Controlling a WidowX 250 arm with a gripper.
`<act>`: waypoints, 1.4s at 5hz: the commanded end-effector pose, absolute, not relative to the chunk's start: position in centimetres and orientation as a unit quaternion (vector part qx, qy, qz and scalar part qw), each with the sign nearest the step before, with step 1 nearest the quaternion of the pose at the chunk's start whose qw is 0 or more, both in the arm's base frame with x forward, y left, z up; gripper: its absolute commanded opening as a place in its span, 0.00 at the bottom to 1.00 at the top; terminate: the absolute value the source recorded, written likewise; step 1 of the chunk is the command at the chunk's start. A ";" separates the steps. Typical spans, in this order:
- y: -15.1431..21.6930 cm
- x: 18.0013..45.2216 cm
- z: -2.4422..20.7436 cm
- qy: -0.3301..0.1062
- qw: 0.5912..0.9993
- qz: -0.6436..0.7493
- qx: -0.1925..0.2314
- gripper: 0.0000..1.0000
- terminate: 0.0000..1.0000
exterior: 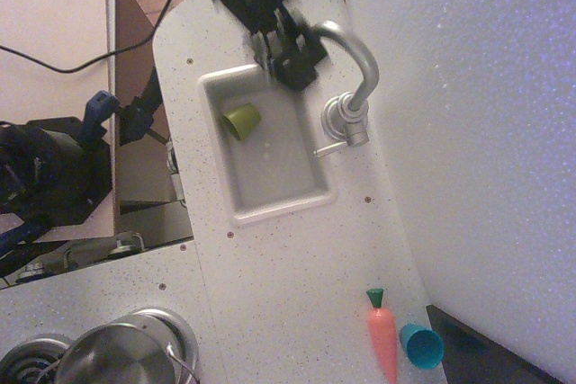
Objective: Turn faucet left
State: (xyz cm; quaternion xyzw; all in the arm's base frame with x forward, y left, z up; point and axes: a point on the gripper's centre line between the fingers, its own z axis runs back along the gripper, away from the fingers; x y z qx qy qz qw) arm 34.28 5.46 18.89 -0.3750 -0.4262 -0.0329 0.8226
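Note:
The faucet (346, 120) stands at the right rim of the white sink (279, 208). Its ribbed base is beside the wall, and its thin lever (328, 149) points toward the basin. Its arched spout (364, 62) curves up and left toward the sink's far corner. My gripper (293, 58) is black and blurred. It hangs over that far corner, right against the spout's tip. Its fingers are hard to tell apart, so I cannot see whether they are open or shut.
A green cup (241, 120) lies in the sink. An orange carrot (382, 336) and a teal cup (420, 345) sit at the lower right by the wall (477, 132). A steel pot (115, 362) stands on a burner at the lower left. Cables lie at the counter's far end.

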 end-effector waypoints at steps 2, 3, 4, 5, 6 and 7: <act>1.4 36.0 18.5 -0.375 0.856 -0.128 -0.332 1.00 0.00; 0.9 36.3 18.7 -0.379 0.864 -0.170 -0.283 1.00 0.00; 1.6 35.8 18.3 -0.370 0.871 -0.157 -0.282 1.00 0.00; 1.6 35.8 18.3 -0.370 0.871 -0.157 -0.282 1.00 0.00; 1.6 35.8 18.3 -0.370 0.871 -0.157 -0.282 1.00 0.00; 1.6 35.8 18.3 -0.370 0.871 -0.157 -0.282 1.00 0.00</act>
